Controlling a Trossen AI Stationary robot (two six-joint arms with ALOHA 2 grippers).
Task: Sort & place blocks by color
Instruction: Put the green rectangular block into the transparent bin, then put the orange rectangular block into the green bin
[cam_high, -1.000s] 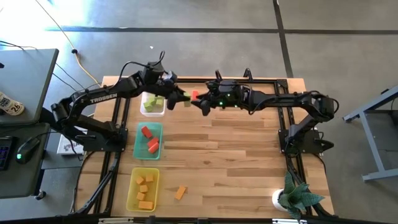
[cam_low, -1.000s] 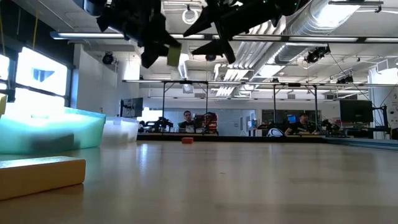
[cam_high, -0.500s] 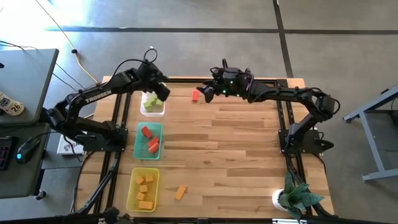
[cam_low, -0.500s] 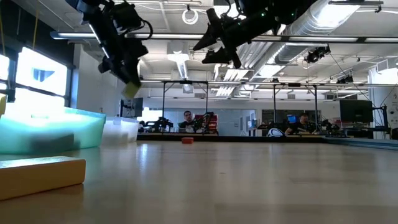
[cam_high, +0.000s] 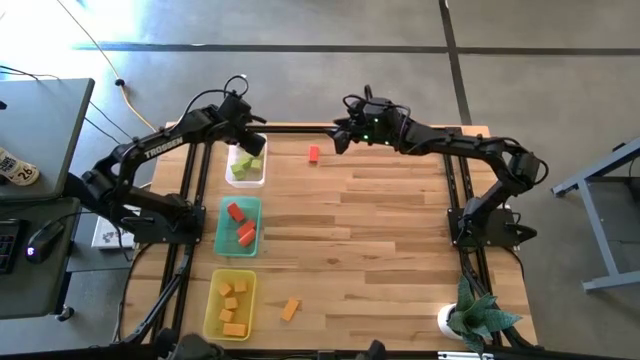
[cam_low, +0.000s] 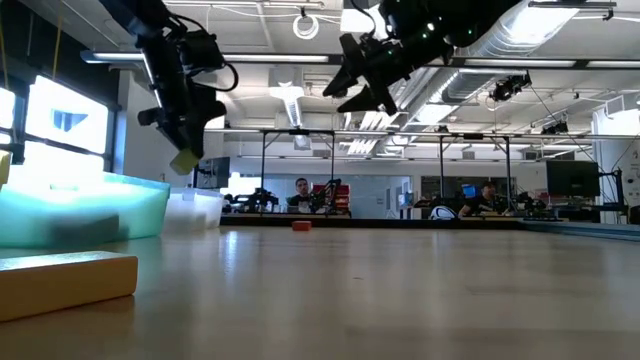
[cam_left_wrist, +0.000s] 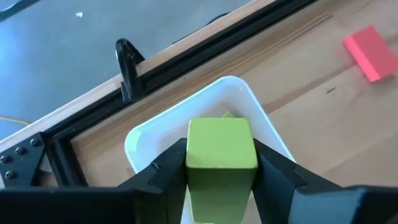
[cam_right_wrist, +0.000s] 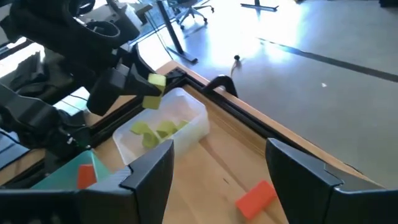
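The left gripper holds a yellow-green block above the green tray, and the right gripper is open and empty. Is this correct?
One detail is wrong. The left gripper holds the yellow-green block above the clear tray, not the green one, as the left wrist view shows. The right gripper is indeed open and empty.

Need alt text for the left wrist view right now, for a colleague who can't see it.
The left gripper holds a yellow-green block between its dark fingers, above the clear tray. A red block lies on the wooden table beyond.
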